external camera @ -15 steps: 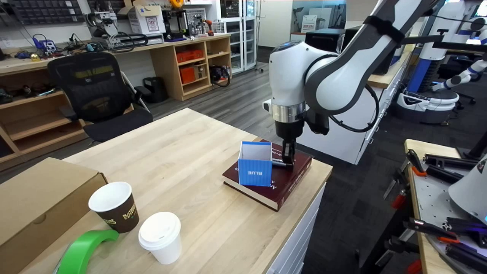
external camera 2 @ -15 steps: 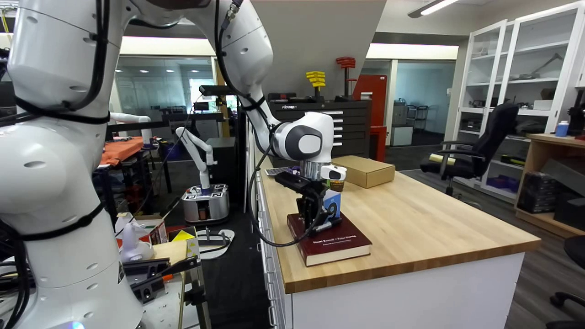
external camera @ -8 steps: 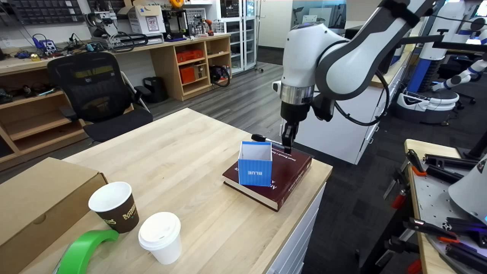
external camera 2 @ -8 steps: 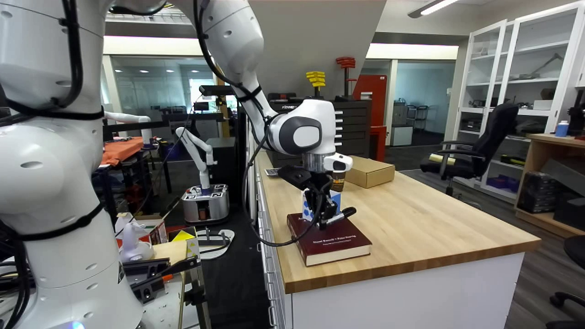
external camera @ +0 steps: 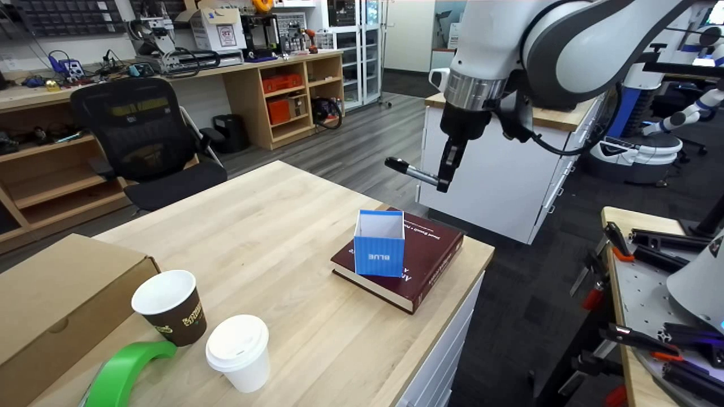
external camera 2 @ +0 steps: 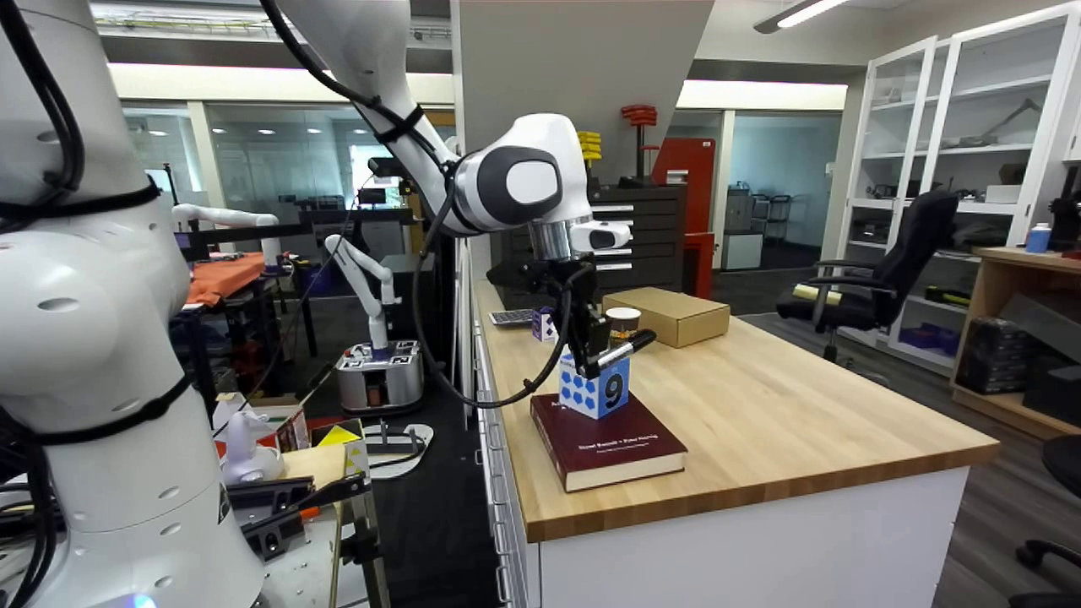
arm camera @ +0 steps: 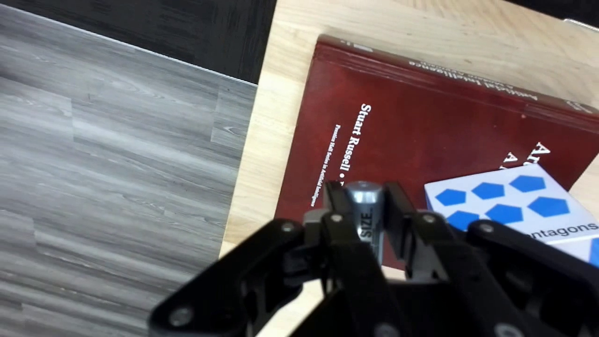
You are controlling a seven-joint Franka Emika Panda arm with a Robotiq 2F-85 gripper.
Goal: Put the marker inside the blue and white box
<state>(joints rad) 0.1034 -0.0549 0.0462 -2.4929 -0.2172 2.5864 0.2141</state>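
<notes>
My gripper (external camera: 444, 182) is shut on the marker (external camera: 419, 174), a silver pen with a black cap. It holds the marker near its silver end, above the book and apart from the box. The marker is tilted, cap end higher. In the wrist view the marker's silver end (arm camera: 367, 206) sits between the fingertips. The blue and white box (external camera: 379, 255) stands upright on the dark red book (external camera: 432, 254), its top open and white inside. In an exterior view the box (external camera 2: 596, 393) shows a "9" and blue pentagons. In the wrist view the box (arm camera: 505, 203) is right of the gripper.
The book lies near the corner of the wooden table (external camera: 294, 226). A brown cardboard box (external camera: 62, 288), a brown paper cup (external camera: 178, 314), a white lidded cup (external camera: 238, 350) and a green curved object (external camera: 121, 370) stand farther along the table.
My gripper has lifted the marker from low over the book beside the box to well above the book. The box and the book have not moved.
</notes>
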